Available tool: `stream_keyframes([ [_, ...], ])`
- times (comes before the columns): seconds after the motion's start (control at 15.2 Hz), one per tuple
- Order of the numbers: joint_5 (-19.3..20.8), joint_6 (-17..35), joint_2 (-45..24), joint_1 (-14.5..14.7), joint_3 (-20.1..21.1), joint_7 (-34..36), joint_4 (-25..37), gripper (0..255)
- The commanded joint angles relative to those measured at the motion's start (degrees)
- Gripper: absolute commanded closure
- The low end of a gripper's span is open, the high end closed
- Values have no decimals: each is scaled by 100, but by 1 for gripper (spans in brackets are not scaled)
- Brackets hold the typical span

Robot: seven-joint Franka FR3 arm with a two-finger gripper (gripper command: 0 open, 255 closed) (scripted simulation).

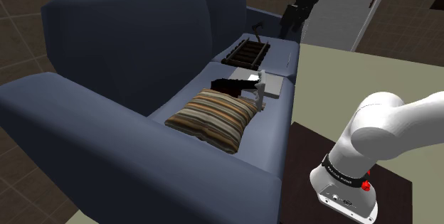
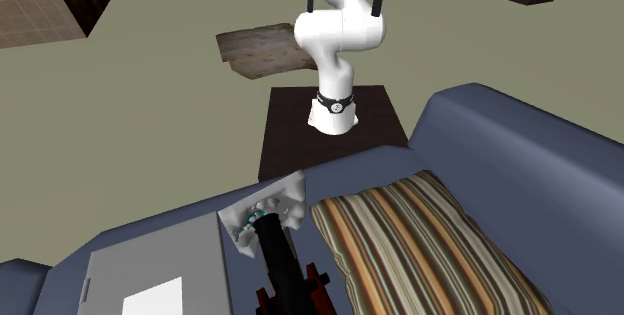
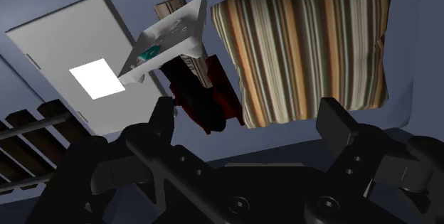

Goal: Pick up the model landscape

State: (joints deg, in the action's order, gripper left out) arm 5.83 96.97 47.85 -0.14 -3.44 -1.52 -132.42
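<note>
Two black fingers (image 3: 161, 119) of the gripper (image 3: 249, 123) are seen standing well apart, open, with nothing clasped between them, and they are held above the seat of a blue sofa (image 3: 299, 141). The model landscape (image 3: 167, 41), drawn white with a few teal specks on it, is found lying on that seat just beside the striped cushion (image 3: 306, 45), off one of the cushion's side edges and untouched by the gripper. A dark barrel-shaped object (image 3: 203, 94) on a red base is laid along the same edge of the cushion, and one end of it meets the model landscape. A flat grey board (image 3: 64, 45) bearing a white rectangle is placed on the side of the model landscape away from the cushion, and a dark slatted rack (image 3: 28, 137) is set farther from the cushion again. In the shoulder view the gripper (image 1: 293, 18) is seen well apart from the cushion (image 1: 213, 116), past the model landscape (image 1: 261, 91) and the rack (image 1: 247, 50). In the second exterior view the white arm (image 2: 338, 38) is shown rising from its dark stand (image 2: 335, 148), which is set on the floor beyond the sofa (image 2: 520, 143), the cushion (image 2: 420, 243) and the model landscape (image 2: 265, 213).
</note>
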Motion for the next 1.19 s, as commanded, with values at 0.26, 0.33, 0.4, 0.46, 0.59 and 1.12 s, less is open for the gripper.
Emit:
stream_keyframes([
  [0.26, -170, 561, -586, -220, -219, 442, -157, 0],
  [0.33, -219, 700, -740, -270, -276, 545, -188, 0],
  [0.4, -270, 839, -896, -318, -333, 645, -216, 0],
  [0.46, -324, 977, -1054, -363, -391, 741, -241, 0],
  [0.59, -444, 1251, -1378, -447, -510, 922, -283, 0],
  [1.12, -1115, 2301, -2756, -674, -1024, 1466, -346, 0],
])
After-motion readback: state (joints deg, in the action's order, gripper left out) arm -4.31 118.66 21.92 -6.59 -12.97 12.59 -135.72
